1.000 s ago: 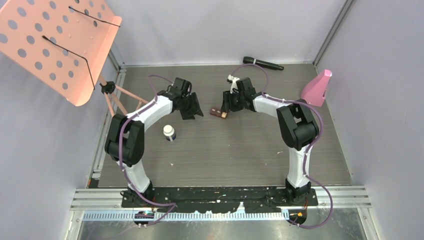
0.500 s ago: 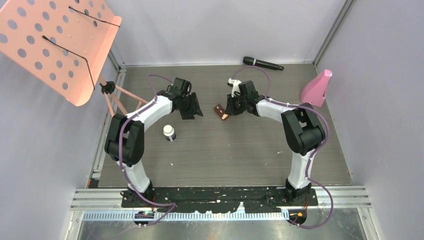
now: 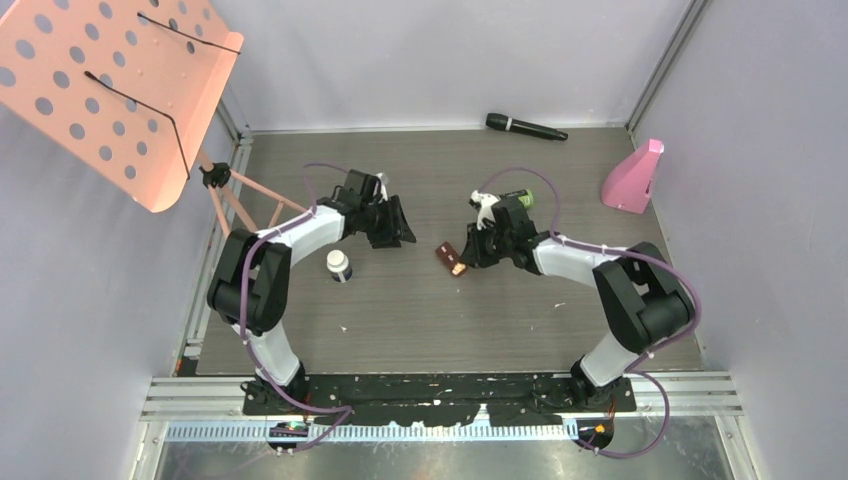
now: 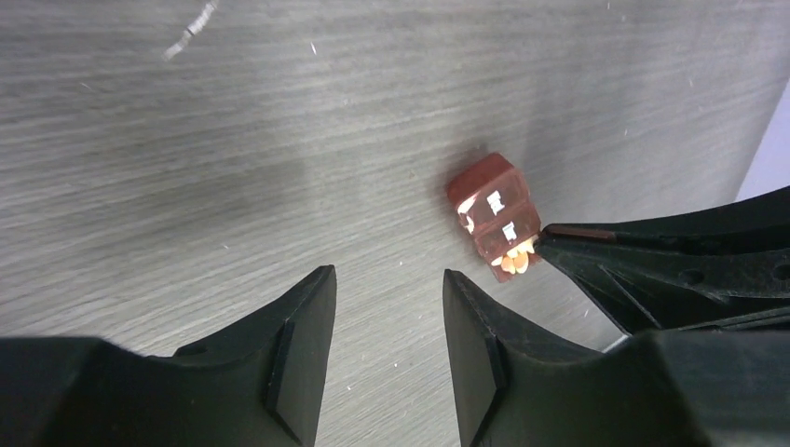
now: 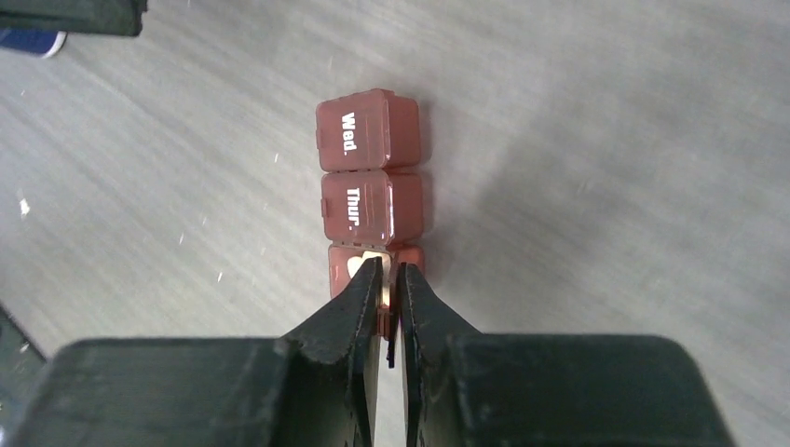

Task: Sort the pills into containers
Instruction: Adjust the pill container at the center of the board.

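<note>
The small brown case (image 3: 449,256) lies mid-table, with lids marked "Wed." and "Thur." (image 5: 371,177). Its nearest compartment is open and pale pills (image 4: 510,264) show inside. My right gripper (image 3: 468,258) (image 5: 388,265) is shut on a thin wall or flap of that open end. My left gripper (image 3: 396,234) (image 4: 387,275) hovers open to the left of the case (image 4: 494,216), with only bare table between its fingers. The white bottle with dark label (image 3: 339,266) stands near the left arm. The green-lidded bottle (image 3: 517,199) lies behind the right wrist.
A black microphone (image 3: 525,127) lies at the back edge. A pink wedge-shaped object (image 3: 634,177) stands at the back right. A pink perforated music stand (image 3: 110,80) overhangs the back left corner, its legs (image 3: 240,195) on the table's left side.
My right gripper closed on the case's end and dragged it nearer and to the right, uncovering the green-lidded bottle. My left gripper shifted slightly right and nearer, still open.
</note>
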### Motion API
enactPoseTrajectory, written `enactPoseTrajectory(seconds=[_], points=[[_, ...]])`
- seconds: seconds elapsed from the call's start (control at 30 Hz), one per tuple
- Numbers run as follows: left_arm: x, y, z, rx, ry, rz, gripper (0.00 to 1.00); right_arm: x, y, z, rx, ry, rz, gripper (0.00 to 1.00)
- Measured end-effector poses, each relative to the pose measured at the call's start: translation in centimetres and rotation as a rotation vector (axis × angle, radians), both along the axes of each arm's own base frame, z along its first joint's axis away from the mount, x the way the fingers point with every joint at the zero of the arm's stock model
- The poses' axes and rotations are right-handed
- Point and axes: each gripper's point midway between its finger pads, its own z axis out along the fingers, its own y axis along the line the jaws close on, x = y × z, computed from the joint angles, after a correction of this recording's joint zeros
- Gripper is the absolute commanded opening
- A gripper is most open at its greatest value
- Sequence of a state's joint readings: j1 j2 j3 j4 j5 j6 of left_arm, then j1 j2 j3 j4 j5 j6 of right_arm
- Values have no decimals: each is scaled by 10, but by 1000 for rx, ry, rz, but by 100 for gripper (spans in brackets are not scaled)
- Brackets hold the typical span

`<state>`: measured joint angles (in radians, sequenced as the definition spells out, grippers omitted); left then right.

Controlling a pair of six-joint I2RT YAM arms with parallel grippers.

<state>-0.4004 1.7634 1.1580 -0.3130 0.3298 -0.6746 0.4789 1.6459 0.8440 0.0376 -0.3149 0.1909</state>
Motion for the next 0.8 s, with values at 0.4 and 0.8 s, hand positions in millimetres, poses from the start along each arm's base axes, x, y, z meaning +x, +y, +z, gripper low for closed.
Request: enactPoseTrajectory(seconds=[0.4,0.8], points=[[-54,-49,11,-118,-131,-248,46,-76,-13,-6,69,79,-31,55],[-88,-87,1,-120,-126,-347,46,-84,-22,-6,54,118,-85,43]])
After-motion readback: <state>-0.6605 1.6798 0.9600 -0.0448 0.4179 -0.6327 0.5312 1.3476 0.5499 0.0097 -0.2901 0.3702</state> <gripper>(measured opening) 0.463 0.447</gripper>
